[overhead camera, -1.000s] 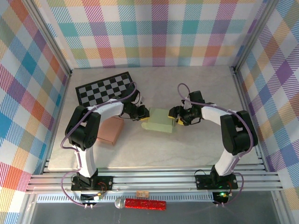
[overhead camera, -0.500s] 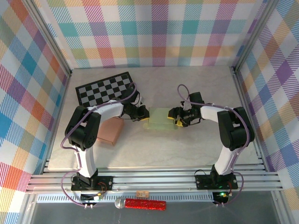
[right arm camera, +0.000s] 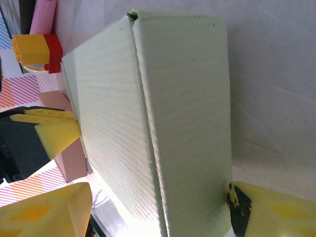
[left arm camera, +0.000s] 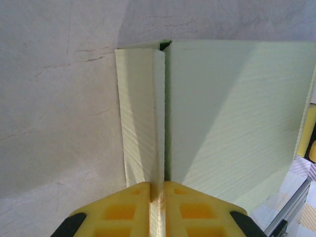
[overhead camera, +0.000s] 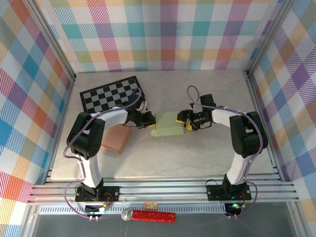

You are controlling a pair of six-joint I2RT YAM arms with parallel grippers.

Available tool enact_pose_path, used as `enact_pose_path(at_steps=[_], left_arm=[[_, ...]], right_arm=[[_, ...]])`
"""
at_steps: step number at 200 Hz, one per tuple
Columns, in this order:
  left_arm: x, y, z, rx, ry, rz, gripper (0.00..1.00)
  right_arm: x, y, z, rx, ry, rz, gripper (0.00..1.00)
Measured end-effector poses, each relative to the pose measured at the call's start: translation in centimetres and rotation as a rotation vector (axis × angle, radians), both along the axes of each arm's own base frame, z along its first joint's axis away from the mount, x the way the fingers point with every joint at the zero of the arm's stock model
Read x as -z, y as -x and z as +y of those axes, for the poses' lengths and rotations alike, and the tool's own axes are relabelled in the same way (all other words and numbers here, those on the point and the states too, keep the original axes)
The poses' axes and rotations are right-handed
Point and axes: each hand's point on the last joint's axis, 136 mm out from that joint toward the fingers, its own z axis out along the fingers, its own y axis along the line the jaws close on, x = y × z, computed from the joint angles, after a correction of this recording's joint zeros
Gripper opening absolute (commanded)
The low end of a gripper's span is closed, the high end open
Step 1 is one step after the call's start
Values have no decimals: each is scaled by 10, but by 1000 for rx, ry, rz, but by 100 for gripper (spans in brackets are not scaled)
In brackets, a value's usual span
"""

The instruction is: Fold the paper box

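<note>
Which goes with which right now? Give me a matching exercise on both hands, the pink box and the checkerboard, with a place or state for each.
1. left hand
2. right hand
3. pink box
4. checkerboard

a. lying farthest back, on the left
b. open, fingers either side of the green box
c. pinched shut on a green box flap
d. flat, left of the green box, nearer than the checkerboard

Pairs: 1-c, 2-b, 3-d, 4-a

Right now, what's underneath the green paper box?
The table lies under the green paper box, and nothing pokes out around its edges. The patch directly beneath is covered by the box itself, so anything flat there cannot be seen.
</note>
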Motion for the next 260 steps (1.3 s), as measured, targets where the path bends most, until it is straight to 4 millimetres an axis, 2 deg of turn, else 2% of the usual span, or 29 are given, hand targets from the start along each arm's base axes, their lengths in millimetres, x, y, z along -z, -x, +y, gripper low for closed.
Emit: enact_pose_path(at_steps=[47,89,109,136,154,199,223,260], left_arm=[[0,-2,4,-9,-1,1,13],[2,-1,9,-14,-8,2,13],[3,0,10,-12,-10,1,13],[5,0,12,-12,-20,1,13],[5,0,12,-11,-23,1,13],[4,0,12,-9,-19,0,13],[5,0,12,-10,-21,0,13],[5,1,13,-12,-24,6,18]], right_arm=[[1,-5,5,-35,-20,17,74],[6,0,-1,-45,6,35,75],[-1,1,-3,-51,12,42,76],[-19,-10,-4,-58,-7,9,77],[-23,-12,1,-72,-38,14,78],[-4,-5,12,-101,-77,90,78],[-8,-4,22,-128,-90,84,74],[-19,-8,36,-149,-114,62,59]])
